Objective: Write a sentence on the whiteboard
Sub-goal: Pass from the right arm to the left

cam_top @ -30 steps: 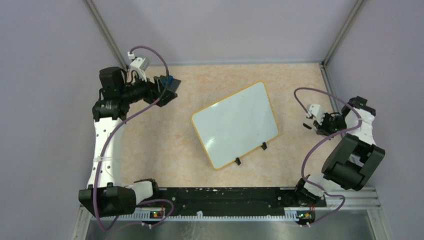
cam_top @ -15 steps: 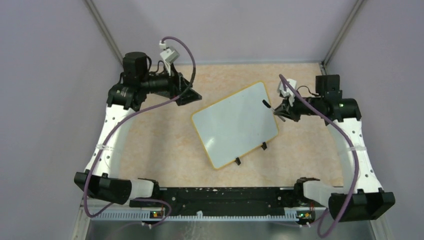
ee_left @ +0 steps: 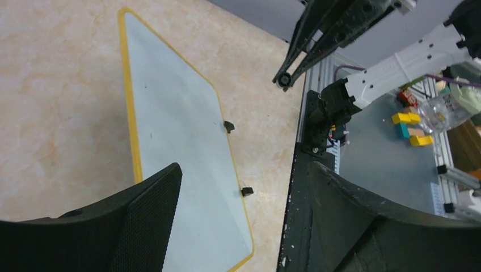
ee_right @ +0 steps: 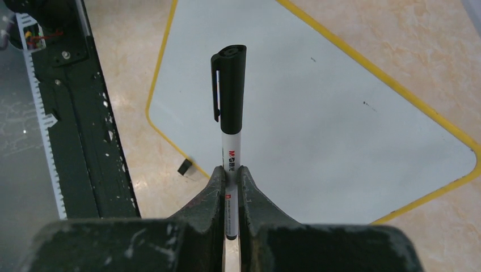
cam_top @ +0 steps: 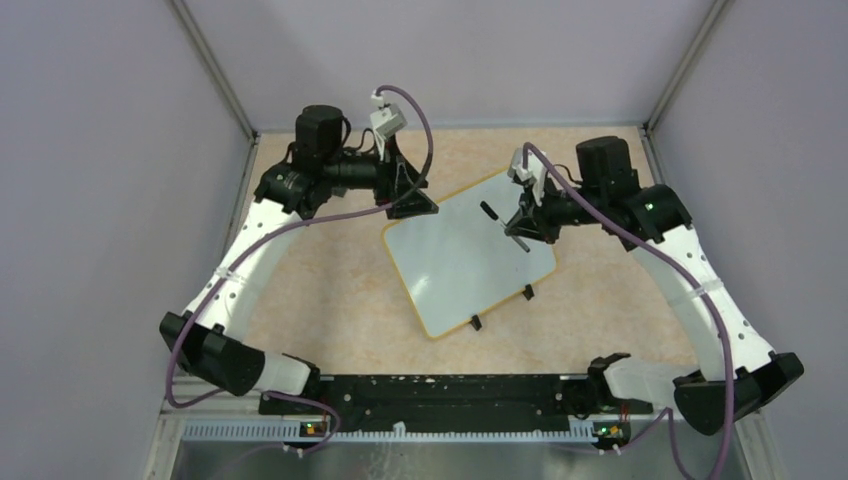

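The whiteboard [cam_top: 470, 250] lies in the middle of the tabletop [cam_top: 320, 290], turned at a slant. One corner points to the far side and one to the near side. It has a thin yellow rim and round corners. Two small black clip feet [cam_top: 476, 323] sit on its near right edge. Its white face shows only a few tiny dark specks.

The right gripper [cam_top: 520, 222] hangs over the far right part of the board. Its jaws are pressed tight on a marker pen [cam_top: 492, 214]. In the right wrist view the right gripper [ee_right: 230, 173] pinches the white body of the marker pen [ee_right: 230, 113], and the pen sticks straight out past the jaws. The black cap with its clip is on the far end of the pen. Under the pen you can see the whiteboard [ee_right: 317, 130].

The left gripper [cam_top: 420, 205] is at the far left corner of the board. It does not touch the rim. In the left wrist view the left gripper [ee_left: 244, 170] has its jaws spread wide, with nothing between them. The whiteboard [ee_left: 181, 130] lies below them.

A long black rail [cam_top: 450, 390] runs along the near edge of the tabletop, where both arms are bolted on. Past the rail, off the tabletop, the left wrist view shows some little yellow blocks [ee_left: 407, 118].
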Robot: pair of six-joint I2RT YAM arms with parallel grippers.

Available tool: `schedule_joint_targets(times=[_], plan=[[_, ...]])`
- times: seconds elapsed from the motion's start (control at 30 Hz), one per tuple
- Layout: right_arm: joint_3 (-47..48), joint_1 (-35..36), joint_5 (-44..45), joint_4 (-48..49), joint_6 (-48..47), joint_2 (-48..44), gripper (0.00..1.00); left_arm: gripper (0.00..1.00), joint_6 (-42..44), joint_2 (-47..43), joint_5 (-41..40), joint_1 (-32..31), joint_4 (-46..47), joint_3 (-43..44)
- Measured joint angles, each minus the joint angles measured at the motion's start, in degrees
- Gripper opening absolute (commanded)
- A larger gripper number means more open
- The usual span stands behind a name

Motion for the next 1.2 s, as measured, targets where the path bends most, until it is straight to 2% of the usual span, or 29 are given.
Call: schedule_joint_targets(times=[0.17, 0.3, 0.53, 0.67, 0.87, 1.2], plan=[[2.3, 1.2, -4.0, -1.1, 2.2, 0.7, 0.00, 0.84, 5.2, -2.2, 3.9, -2.3, 6.3, -4.6], [1.9, 4.7, -6.1, -2.6, 3.2, 0.8, 0.00, 0.84, 14.2, -3.9, 5.8, -3.6, 7.1, -4.5], [0.2, 7.9, -9.6, -4.4, 4.5, 0.9, 0.00, 0.81, 36.3, -3.7, 6.4, -11.6, -5.5, 2.0], [-0.1, 8.9, -11.3, -5.4, 4.3, 1.1, 0.00, 0.76, 44.5, -3.6, 4.2, -16.8, -10.2, 2.6], [-0.7, 9.6, -13.0, -6.8, 3.4, 1.2, 0.00, 0.72, 53.0, -3.6, -1.3, -23.6, -14.0, 2.4], [-1.3, 11.2, -15.2, -9.0, 1.8, 1.2, 0.00, 0.59, 62.7, -3.5, -7.6, -28.5, -17.6, 0.6]])
